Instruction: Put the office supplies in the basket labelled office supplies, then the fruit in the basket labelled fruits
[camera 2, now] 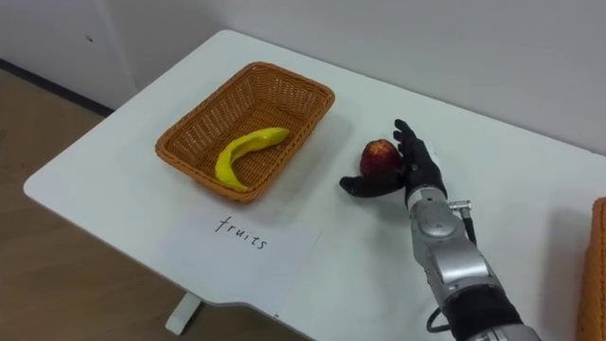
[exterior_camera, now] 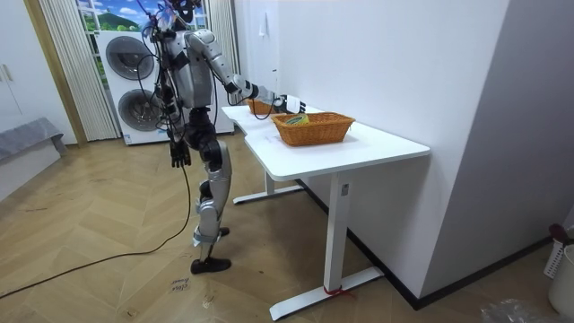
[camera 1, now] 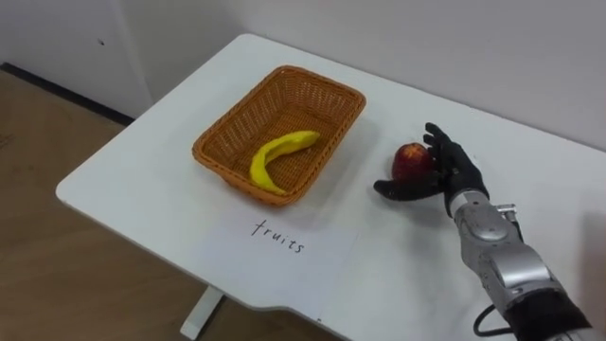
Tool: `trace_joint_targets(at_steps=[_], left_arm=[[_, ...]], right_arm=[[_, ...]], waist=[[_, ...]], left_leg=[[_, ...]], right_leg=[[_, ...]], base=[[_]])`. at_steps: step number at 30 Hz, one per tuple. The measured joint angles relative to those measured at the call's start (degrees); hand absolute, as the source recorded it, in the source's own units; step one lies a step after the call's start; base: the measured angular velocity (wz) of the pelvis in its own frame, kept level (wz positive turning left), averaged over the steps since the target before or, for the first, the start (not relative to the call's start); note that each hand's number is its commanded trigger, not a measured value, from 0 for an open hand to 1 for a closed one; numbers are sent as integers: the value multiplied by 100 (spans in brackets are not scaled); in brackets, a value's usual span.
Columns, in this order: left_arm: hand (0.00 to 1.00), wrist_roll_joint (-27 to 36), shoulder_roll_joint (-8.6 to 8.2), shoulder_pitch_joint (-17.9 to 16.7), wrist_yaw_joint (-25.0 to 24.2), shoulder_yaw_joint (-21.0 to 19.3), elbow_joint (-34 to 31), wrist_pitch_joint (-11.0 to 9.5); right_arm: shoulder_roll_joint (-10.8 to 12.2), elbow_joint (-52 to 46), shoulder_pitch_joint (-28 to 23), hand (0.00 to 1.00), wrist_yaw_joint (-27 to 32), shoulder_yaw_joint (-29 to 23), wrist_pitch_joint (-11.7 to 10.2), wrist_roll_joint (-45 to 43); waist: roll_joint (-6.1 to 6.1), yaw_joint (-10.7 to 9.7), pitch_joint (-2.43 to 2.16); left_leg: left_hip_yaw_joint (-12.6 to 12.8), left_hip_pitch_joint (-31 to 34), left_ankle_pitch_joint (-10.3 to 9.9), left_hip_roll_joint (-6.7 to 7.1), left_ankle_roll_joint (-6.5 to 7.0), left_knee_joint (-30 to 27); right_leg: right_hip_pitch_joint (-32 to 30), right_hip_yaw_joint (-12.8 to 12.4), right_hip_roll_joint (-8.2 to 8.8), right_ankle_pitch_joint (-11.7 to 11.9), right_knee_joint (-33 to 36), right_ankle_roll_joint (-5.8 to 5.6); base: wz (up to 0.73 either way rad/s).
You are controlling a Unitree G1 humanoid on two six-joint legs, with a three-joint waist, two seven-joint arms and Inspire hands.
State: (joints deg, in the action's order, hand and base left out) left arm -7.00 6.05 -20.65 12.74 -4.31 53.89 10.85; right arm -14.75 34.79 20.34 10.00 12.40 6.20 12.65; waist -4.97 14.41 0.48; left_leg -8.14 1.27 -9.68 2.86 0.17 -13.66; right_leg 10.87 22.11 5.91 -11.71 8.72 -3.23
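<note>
A red apple [camera 1: 411,161] sits on the white table [camera 1: 142,161], to the right of a woven fruit basket [camera 1: 227,142]. A yellow banana [camera 1: 277,158] lies inside that basket. My right hand [camera 1: 453,175] is open and cupped about the apple, fingers behind it and the thumb reaching along the table in front. The apple lies between thumb and fingers, and I cannot tell whether they press on it. My left hand [exterior_camera: 180,154] hangs by my side in the room view. A second woven basket [camera 2: 598,258] shows at the far right edge.
A paper sheet [camera 1: 284,237] with a handwritten label lies before the fruit basket, near the table's front edge. A white wall runs behind the table. In the room view I stand at the table's long side, with stacked washing machines [exterior_camera: 130,81] behind me.
</note>
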Motion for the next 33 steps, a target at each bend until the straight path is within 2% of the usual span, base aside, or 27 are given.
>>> trace_joint_targets(at_steps=[18,19,21,26,33], left_arm=[[0,-10,-5,-23,-120,-7,-14,8],[0,-10,-4,-23,-125,-6,-13,8],[0,-10,-3,-23,-160,-6,-12,9],[0,-10,-2,-30,-227,-5,-13,12],[0,-10,1,-33,-234,-4,-44,22]], right_arm=[[0,2,-31,0,-79,-1,0,-247],[0,6,-31,18,-79,-1,0,-277],[0,13,-31,100,-79,-1,0,-333],[-11,21,-31,100,1,-12,-4,-483],[-19,25,-39,100,66,-18,4,-675]], waist=[[1,11,-2],[0,12,-2],[-1,12,-2],[-34,11,-21],[-44,2,-22]], left_leg=[[1,-3,0,0,0,-5],[0,-2,0,0,0,-4],[0,-2,0,0,0,-4],[-3,-2,0,0,0,-3],[-2,-9,0,0,0,-2]], right_leg=[[2,4,0,0,0,0],[2,11,0,0,0,0],[2,14,0,0,0,0],[3,25,1,0,0,0],[8,25,1,0,0,0]], base=[[0],[0],[0],[0],[0]])
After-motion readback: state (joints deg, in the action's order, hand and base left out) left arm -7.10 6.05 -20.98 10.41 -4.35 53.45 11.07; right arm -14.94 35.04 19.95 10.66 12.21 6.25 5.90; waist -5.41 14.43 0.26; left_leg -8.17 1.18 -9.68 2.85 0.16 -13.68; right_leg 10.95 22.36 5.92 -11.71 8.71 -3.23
